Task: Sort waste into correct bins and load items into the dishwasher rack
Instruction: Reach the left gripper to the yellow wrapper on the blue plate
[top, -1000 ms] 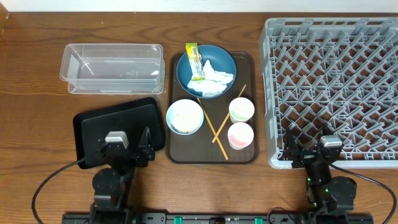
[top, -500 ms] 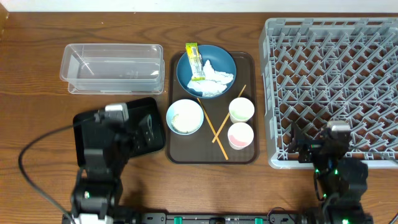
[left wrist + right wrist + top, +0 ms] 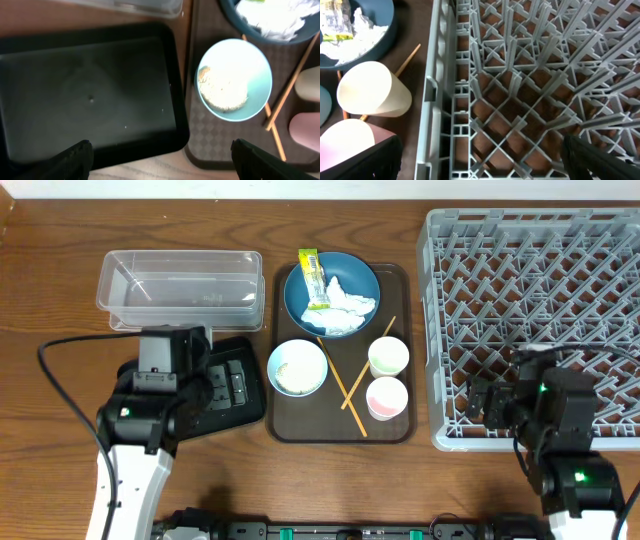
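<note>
On the brown serving tray, a blue dish point(image 3: 350, 275) holds crumpled white tissue point(image 3: 346, 310) and a yellow-green wrapper point(image 3: 314, 278). In front of the dish stand a pale-blue bowl point(image 3: 297, 367) with rice grains point(image 3: 224, 90), a pale green cup point(image 3: 388, 357) and a pink cup point(image 3: 387, 397), with two chopsticks point(image 3: 345, 385) between them. My left gripper point(image 3: 160, 164) hovers open over the black tray point(image 3: 90, 95), left of the bowl. Over the front left corner of the grey rack point(image 3: 535, 300), my right gripper point(image 3: 480, 165) is open and empty.
A clear plastic tub point(image 3: 182, 288) stands empty at the back left, behind the black tray. The brown serving tray point(image 3: 395, 430) lies between the black tray and the rack. Cables trail from both arms near the table's front edge.
Both grippers have turned almost in place: the left one out over the black tray, the right one over the rack's front left corner. Both grippers stayed open.
</note>
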